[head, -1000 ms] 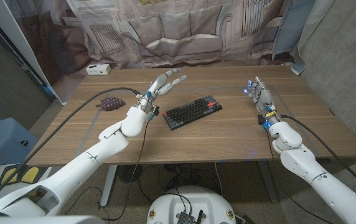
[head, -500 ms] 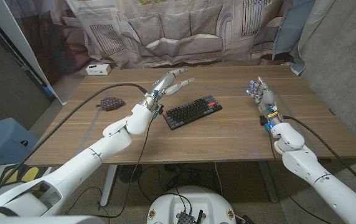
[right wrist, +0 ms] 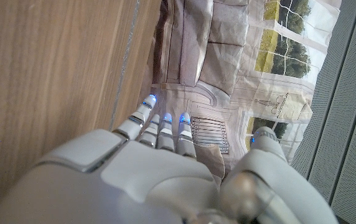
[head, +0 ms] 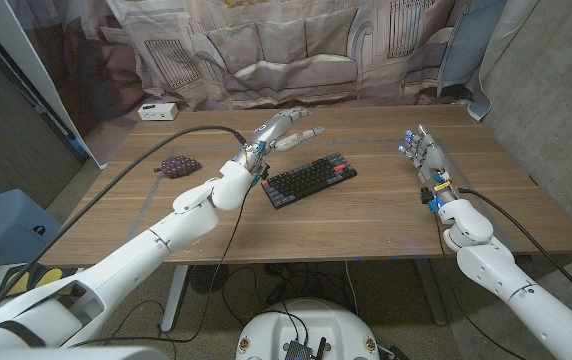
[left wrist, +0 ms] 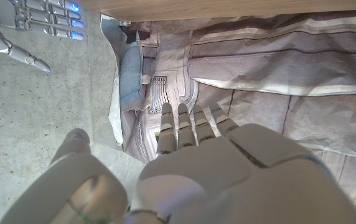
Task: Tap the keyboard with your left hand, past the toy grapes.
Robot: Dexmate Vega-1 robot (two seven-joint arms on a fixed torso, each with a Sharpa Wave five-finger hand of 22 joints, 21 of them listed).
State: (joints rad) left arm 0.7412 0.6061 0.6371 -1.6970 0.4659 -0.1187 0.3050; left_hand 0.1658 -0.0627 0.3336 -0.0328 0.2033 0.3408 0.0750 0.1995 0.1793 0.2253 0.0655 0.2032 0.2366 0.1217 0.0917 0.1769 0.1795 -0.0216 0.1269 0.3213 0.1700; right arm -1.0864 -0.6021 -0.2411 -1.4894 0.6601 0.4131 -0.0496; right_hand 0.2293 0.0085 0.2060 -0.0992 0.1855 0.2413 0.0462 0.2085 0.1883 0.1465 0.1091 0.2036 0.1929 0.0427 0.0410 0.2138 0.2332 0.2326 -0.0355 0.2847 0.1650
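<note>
From the head view, the toy grapes [head: 176, 166] lie well left of the keyboard [head: 308, 180]; the left hand [head: 284, 130], fingers spread, hovers above its far left corner; the right hand [head: 422, 152] stands well right, fingers straight and together, their blue-lit tips [right wrist: 165, 117] clearest from its wrist

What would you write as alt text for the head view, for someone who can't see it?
The robot's left hand hovers open above the wooden table, just behind a black keyboard. Toy grapes lie to the left; the right hand waits upright at the right.
</note>
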